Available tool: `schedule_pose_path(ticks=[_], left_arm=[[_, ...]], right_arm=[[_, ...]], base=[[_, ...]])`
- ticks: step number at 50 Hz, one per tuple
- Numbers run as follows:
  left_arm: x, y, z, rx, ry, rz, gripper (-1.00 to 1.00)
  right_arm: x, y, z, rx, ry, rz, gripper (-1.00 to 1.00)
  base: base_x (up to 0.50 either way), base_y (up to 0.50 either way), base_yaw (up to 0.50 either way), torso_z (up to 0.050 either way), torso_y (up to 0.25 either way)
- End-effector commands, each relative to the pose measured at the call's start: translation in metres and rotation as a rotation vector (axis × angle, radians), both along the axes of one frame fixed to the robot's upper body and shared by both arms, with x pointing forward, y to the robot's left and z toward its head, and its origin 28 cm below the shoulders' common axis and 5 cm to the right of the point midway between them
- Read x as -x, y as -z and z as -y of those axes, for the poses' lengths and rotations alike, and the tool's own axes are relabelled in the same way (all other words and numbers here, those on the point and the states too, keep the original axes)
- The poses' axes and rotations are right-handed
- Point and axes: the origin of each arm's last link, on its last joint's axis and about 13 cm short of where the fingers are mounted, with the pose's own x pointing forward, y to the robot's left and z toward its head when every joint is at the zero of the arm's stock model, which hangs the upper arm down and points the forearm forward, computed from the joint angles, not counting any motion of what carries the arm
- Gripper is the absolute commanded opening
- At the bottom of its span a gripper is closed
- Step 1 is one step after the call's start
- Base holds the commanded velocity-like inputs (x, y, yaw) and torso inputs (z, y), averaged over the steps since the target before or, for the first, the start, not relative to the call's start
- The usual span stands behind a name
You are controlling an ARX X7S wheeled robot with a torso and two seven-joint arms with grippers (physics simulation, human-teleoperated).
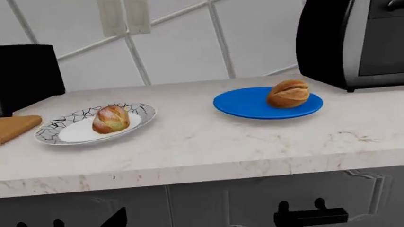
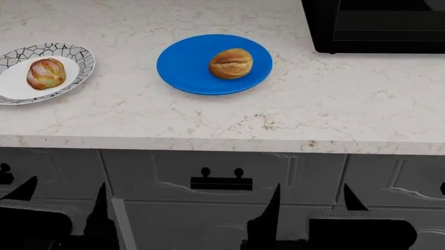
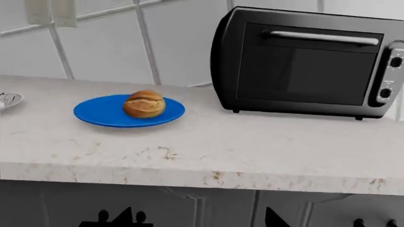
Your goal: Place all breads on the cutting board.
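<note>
Sitting on separate plates (blue (image 2: 182, 70), white (image 2: 78, 58)): both breads (image 2: 231, 63) (image 2: 46, 73)

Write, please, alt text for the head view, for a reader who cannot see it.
Two breads sit on a marble counter: one on a blue plate, one on a white crack-patterned plate. A black oven stands behind; both open grippers wait below the counter edge.

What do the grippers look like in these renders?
Little shows. In the head view the left gripper and right gripper are matte black: boxy bodies ending in thin, pointed, triangular fingers. No cables, markings or other colours visible. Wrist views catch only black fingertips.
</note>
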Motion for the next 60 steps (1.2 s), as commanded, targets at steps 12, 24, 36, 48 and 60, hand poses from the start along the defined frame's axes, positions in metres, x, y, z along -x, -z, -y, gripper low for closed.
schedule_pose_path(ticks=[12,24,36,48,60], left_arm=[[-0.026,-0.03,0.0,-0.076,-0.005,-0.065,1.0],[-0.025,-0.042,0.0,-0.094,0.006,-0.002,1.0],[-0.02,-0.06,-0.008,-0.075,-0.038,0.03,1.0],[-0.017,-0.079,-0.012,-0.082,-0.048,0.071,1.0],[-0.014,-0.088,-0.013,-0.097,-0.058,0.097,1.0]], right_arm=[[-0.028,-0.05,0.0,-0.028,-0.044,-0.02,1.0],[-0.028,-0.052,0.001,-0.036,-0.053,-0.012,1.0],[-0.032,-0.057,-0.001,-0.023,-0.053,-0.005,1.0],[-0.03,-0.063,0.001,-0.033,-0.074,0.019,1.0],[-0.027,-0.065,0.002,-0.062,-0.085,0.043,1.0]], base=[[0.0,0.0,0.0,0.05,0.02],[0.0,0.0,0.0,0.025,0.005],[0.0,0.25,0.0,0.0,0.0],[0.04,0.48,0.0,0.0,0.0],[0.4,0.2,0.0,0.0,0.0]])
